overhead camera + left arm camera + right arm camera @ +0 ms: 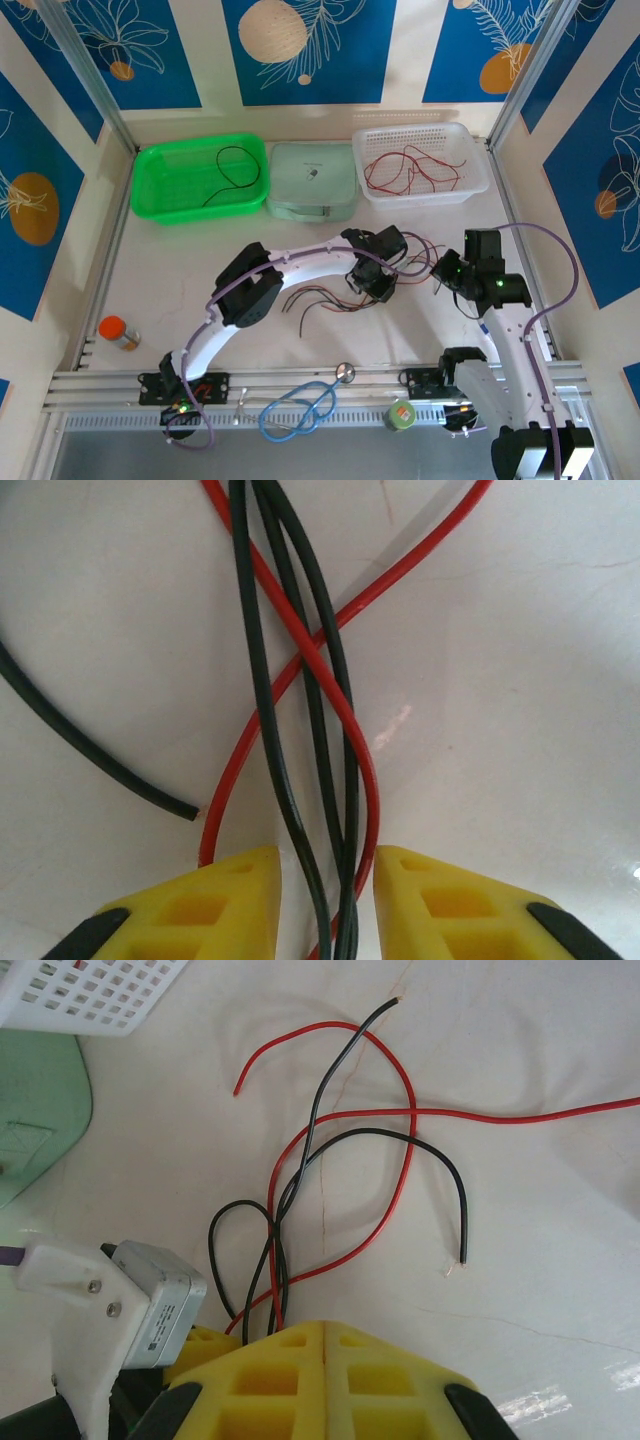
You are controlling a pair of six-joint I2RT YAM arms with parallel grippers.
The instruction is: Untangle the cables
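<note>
Overhead, a white worktop (pixel 180 290) holds a loose tangle of thin red and black cables (pixel 310 297) near its middle, lying between two robot arms that reach in from the near edge.

Seen close up from the left wrist, the left fingers (pixel 240 880) are yellow and stand slightly apart. Several black strands and a red strand run lengthwise through the gap between them. Just beyond the fingertips, two red strands cross each other over the black ones. A separate black strand ends in a cut tip to the left.

Seen from the right wrist, the right fingers (pixel 370 1370) are pressed together with no gap showing. Red and black strands gather into a narrow bunch that runs down to the tip of one finger and disappears under it. I cannot tell whether the fingers are pinching them. Beyond the fingers, the strands fan out in open loops across the worktop.

Along the far edge sit three containers:
- a green tray (pixel 150 190) on the left, with one black wire (pixel 232 170) in it
- a pale green box (pixel 310 180) in the middle
- a white basket (pixel 475 170) on the right, holding red wires (pixel 410 170)

An orange bottle (pixel 118 332) lies at the left edge. A blue stethoscope (pixel 300 410) and a green roll (pixel 402 415) rest near the arm bases.
</note>
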